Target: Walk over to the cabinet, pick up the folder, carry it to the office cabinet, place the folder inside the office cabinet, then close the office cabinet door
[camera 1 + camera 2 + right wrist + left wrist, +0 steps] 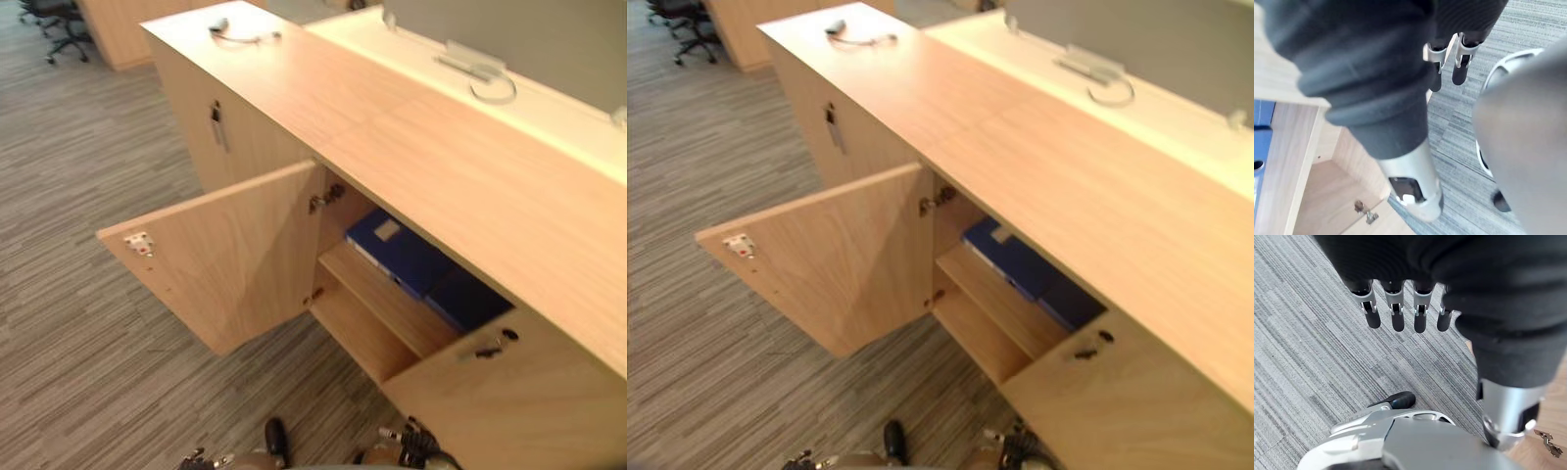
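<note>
The office cabinet (470,186) stands on striped grey carpet (78,362) with its left door (230,255) swung wide open. Inside, on the upper shelf (377,294), a blue folder (392,250) with a white label lies flat, touching 1 darker folder (470,302).

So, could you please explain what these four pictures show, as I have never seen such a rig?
It is a two-legged humanoid robot. Two pictures come from cameras in its head, looking down at a wooden cabinet whose door stands open; blue folders lie on the shelf inside. The other two come from wrist cameras: the left hand and the right hand hang over grey carpet, fingers relaxed, holding nothing. A small cabled device lies on the cabinet top.
</note>
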Robot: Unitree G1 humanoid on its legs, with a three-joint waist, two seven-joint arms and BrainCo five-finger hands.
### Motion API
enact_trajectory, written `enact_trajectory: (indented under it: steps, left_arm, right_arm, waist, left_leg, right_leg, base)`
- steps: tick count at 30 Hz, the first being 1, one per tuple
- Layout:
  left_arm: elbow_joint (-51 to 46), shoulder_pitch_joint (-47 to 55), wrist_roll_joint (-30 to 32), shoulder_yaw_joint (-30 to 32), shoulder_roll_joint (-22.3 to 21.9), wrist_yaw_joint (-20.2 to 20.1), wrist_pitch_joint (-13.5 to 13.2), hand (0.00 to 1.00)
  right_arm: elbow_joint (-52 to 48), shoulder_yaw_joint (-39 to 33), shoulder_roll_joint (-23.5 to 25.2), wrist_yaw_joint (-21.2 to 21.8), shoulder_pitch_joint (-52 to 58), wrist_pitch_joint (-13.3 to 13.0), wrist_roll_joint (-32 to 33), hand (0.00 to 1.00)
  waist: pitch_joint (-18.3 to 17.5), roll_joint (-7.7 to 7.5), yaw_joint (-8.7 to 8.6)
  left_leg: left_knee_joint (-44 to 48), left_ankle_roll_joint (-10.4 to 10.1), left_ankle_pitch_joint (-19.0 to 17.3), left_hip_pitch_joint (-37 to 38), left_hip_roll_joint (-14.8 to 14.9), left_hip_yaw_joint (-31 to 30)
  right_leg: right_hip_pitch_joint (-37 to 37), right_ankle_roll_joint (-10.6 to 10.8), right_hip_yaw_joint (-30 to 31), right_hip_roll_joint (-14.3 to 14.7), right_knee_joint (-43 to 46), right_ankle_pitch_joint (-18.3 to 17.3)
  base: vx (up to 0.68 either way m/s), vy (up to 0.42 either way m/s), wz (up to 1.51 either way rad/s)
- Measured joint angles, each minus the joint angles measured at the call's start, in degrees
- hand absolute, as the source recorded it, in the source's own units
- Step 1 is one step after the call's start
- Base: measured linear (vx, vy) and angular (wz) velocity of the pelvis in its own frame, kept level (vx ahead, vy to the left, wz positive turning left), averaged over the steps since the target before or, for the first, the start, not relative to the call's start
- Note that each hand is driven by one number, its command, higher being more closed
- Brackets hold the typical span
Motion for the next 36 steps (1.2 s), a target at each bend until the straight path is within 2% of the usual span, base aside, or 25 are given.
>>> enact_trajectory:
  steps: [4,7,10,13,17,19,20,22,24,25,26,27,28,30,33,36]
  left_arm:
    - [0.30,0.27,-1.57,1.23,-0.19,-0.21,-0.04,0.00]
    - [0.64,0.37,-2.52,1.28,-0.30,-0.23,-0.05,0.00]
    - [0.59,0.60,-2.67,0.77,-0.22,-0.31,-0.09,0.00]
    - [-0.34,1.14,-3.75,-1.11,0.11,-0.67,-0.34,0.00]
    - [-3.76,1.55,-4.97,-1.26,0.02,-1.14,-0.73,0.00]
    - [-3.89,1.96,-5.47,-0.09,-0.66,-1.03,-1.06,0.00]
    - [-3.77,2.29,-6.31,2.13,-1.71,-0.72,-1.18,0.00]
    - [-3.60,3.65,-8.39,5.43,-3.22,-0.20,-1.40,0.00]
    - [-2.79,3.66,-10.41,6.91,-4.08,-0.13,-1.44,0.00]
    - [-2.33,3.65,-11.45,8.27,-5.18,-0.15,-1.31,0.00]
    - [-1.91,3.61,-11.75,8.91,-5.58,-0.15,-1.24,0.00]
    - [-1.54,3.41,-11.95,9.10,-5.17,-0.24,-0.98,0.00]
    - [-1.55,3.64,-12.25,9.04,-4.74,-0.27,-0.81,0.00]
    - [-1.57,4.19,-12.26,8.74,-4.54,-0.37,-0.62,0.00]
    - [-1.87,3.17,-11.26,6.35,-4.39,-0.64,-0.64,0.00]
    - [-4.93,1.29,-8.87,4.86,-4.06,-0.69,-0.74,0.00]
  right_arm:
    - [2.01,-0.95,-0.07,-0.03,-0.07,0.03,-0.04,0.00]
    - [2.82,-3.06,0.00,-0.03,-0.15,-0.02,0.11,0.00]
    - [5.19,-7.99,-0.05,-0.04,-0.20,0.14,-0.14,0.00]
    - [7.60,-11.87,-0.73,-0.25,-0.21,1.42,-0.67,0.00]
    - [8.71,-14.80,-1.29,-0.52,-0.46,2.21,-2.05,0.00]
    - [8.58,-16.34,-1.91,-0.76,-0.60,2.33,-2.56,0.00]
    - [8.48,-17.35,-2.64,-1.07,-0.77,2.28,-2.51,0.00]
    - [8.40,-18.53,-4.08,-1.15,-0.82,2.27,-2.47,0.00]
    - [8.62,-20.08,-5.51,-1.14,-0.72,2.36,-2.45,0.00]
    - [8.68,-22.93,-6.84,-1.14,-1.04,2.36,-2.34,0.00]
    - [8.93,-24.67,-7.47,-1.14,-1.61,2.44,-2.21,0.00]
    - [10.08,-27.11,-7.61,-1.07,-2.47,2.52,-1.89,0.00]
    - [11.33,-29.28,-7.76,-1.09,-2.59,2.83,-1.67,0.00]
    - [11.46,-31.76,-7.75,-1.05,-2.49,2.99,-0.45,0.00]
    - [10.82,-33.80,-7.75,-1.12,-1.21,3.59,-0.31,0.00]
    - [10.78,-33.55,-7.27,-1.13,0.26,4.12,-0.28,0.00]
  waist:
    - [-0.83,-0.19,0.53]
    - [-1.04,-0.04,0.58]
    - [-1.65,-0.03,0.55]
    - [-1.54,0.18,0.72]
    - [-0.45,0.35,1.02]
    - [0.19,0.67,1.50]
    - [0.23,1.74,1.43]
    - [-0.16,2.48,0.65]
    - [-0.62,3.54,0.27]
    - [-0.96,5.40,0.32]
    - [-0.80,5.82,0.26]
    - [-0.54,4.86,-0.78]
    - [-0.48,4.70,-0.74]
    - [-0.97,5.40,-0.96]
    - [-2.57,6.15,-2.04]
    - [-3.34,7.17,-2.87]
  left_leg:
    - [-0.04,-0.86,0.43,0.06,1.63,-0.10]
    - [-0.04,-0.88,0.54,0.19,1.94,-0.38]
    - [0.15,-1.05,0.37,0.32,1.73,-1.09]
    - [0.47,-1.04,0.06,0.77,1.29,-1.36]
    - [16.12,-1.90,-5.34,-6.98,2.17,-0.98]
    - [22.06,-2.55,-8.63,-8.01,3.07,-1.30]
    - [29.11,-1.52,-13.05,-9.04,5.58,-0.92]
    - [35.17,-2.86,-16.87,-8.69,10.96,-2.78]
    - [32.11,-4.32,-16.51,-8.57,14.42,-7.86]
    - [25.50,-7.86,-12.66,-6.58,15.39,-11.42]
    - [22.75,-10.02,-13.56,-5.58,13.96,-13.29]
    - [20.03,-10.38,-13.86,-5.53,10.60,-13.48]
    - [19.31,-9.80,-13.47,-5.23,8.23,-13.32]
    - [16.89,-9.11,-13.02,-2.81,6.05,-12.21]
    - [11.54,-7.78,-10.79,-0.43,3.01,-11.08]
    - [5.66,-7.23,-7.98,2.50,1.69,-10.23]
  right_leg:
    - [0.68,0.24,-0.07,2.09,-1.82,-0.07]
    - [1.20,-0.04,-0.26,2.64,-2.48,0.26]
    - [2.46,0.06,-1.40,2.86,-4.02,0.47]
    - [4.36,0.62,-2.72,2.83,-5.69,0.91]
    - [5.02,0.78,-4.25,1.19,-5.51,1.72]
    - [5.57,0.62,-3.87,0.22,-5.26,2.13]
    - [5.54,0.62,-3.72,-0.19,-4.46,2.13]
    - [5.11,1.33,-2.83,-1.95,-3.43,2.51]
    - [2.30,2.46,-2.09,-3.68,-1.67,3.13]
    - [-0.03,3.55,-1.26,-5.03,0.36,3.52]
    - [-1.46,4.41,-0.84,-5.64,1.08,3.94]
    - [-2.30,5.33,-0.66,-8.61,1.03,4.68]
    - [-2.11,5.64,-0.63,-10.39,0.37,5.58]
    - [-1.33,5.50,-0.62,-11.57,-1.15,8.03]
    - [-1.71,7.95,0.04,-13.93,-3.35,10.40]
    - [-2.11,7.28,1.22,-14.34,-4.31,11.20]
  base:
    - [-0.03,-0.097,-0.03]
    - [0.01,-0.050,0.04]
    - [0.08,-0.009,0.15]
    - [0.06,0.004,0.16]
    - [-0.01,-0.008,0.09]
    - [-0.06,0.042,-0.26]
    - [-0.03,0.095,-0.38]
    - [0.04,0.171,-0.28]
    - [0.06,0.370,0.02]
    - [0.06,0.495,-0.02]
    - [0.02,0.512,0.15]
    - [-0.02,0.430,0.26]
    - [-0.04,0.361,0.26]
    - [-0.03,0.202,-0.12]
    - [-0.03,0.146,-0.21]
    - [-0.03,0.067,-0.17]
